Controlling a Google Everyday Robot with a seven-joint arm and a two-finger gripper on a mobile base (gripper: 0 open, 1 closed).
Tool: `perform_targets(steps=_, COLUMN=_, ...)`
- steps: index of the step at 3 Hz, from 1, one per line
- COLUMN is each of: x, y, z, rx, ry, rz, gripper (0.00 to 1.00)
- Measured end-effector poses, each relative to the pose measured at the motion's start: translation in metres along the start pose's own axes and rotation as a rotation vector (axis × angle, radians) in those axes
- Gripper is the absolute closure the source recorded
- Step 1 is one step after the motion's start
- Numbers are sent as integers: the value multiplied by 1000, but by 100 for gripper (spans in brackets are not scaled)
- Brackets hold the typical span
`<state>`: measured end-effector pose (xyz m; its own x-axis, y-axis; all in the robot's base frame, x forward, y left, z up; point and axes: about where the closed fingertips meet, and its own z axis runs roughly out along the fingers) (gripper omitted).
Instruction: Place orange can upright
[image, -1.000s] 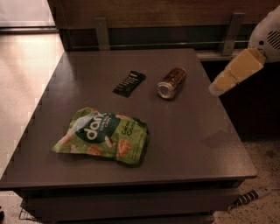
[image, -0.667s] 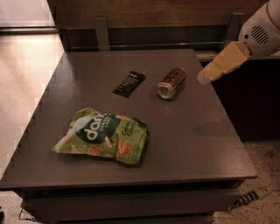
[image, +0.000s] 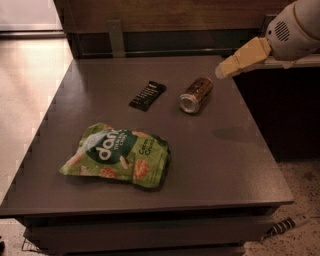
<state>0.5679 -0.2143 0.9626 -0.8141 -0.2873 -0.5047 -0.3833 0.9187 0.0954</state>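
The orange can (image: 196, 94) lies on its side on the grey table (image: 150, 100), right of centre toward the back, with its silver end facing the front. My gripper (image: 224, 70) comes in from the upper right on a white arm; its cream-coloured tip hangs above the table just right of and behind the can, apart from it.
A flat black wrapped bar (image: 147, 95) lies left of the can. A green snack bag (image: 118, 156) lies at the front left. A dark wall and metal posts stand behind the table. The table's right edge drops to a dark gap and speckled floor.
My gripper has moved left and toward the back, from beside the table's right edge to just behind and right of the can. The can, bar and bag have not moved.
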Motion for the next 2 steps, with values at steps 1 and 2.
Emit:
perform_targets(steps=1, x=0, y=-3, z=6, rx=3, ry=8, rz=114, gripper=0)
perform_targets(steps=2, x=-2, y=-4, z=22, rx=68, ry=83, rz=233, gripper=0)
